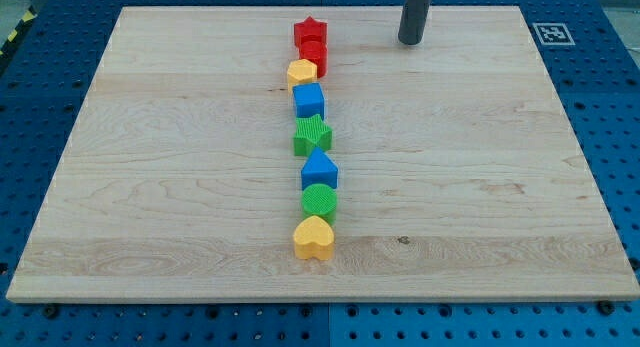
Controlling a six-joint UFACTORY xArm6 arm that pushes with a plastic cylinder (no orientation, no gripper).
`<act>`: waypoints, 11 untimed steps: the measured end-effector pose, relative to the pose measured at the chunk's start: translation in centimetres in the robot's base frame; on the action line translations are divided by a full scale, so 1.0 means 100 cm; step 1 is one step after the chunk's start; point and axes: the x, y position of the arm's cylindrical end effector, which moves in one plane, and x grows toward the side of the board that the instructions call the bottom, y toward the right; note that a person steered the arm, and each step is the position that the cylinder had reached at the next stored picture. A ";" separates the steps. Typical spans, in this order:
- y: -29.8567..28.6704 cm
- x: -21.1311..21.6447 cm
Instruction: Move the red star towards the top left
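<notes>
The red star (310, 32) lies near the top middle of the wooden board (150, 187), at the upper end of a column of blocks. Just below it and touching it is a second red block (314, 56). My tip (410, 42) is at the view's top, to the right of the red star and well apart from it, touching no block.
Below the red blocks the column runs down the view: a yellow block (301, 74), a blue block (309, 100), a green star (312, 135), a blue block (319, 170), a green round block (319, 201), a yellow heart (314, 238). A marker tag (551, 33) sits off the board's top right corner.
</notes>
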 end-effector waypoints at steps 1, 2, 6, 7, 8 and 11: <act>0.000 0.000; 0.002 -0.005; -0.097 0.012; -0.130 0.009; -0.148 -0.005; -0.194 -0.001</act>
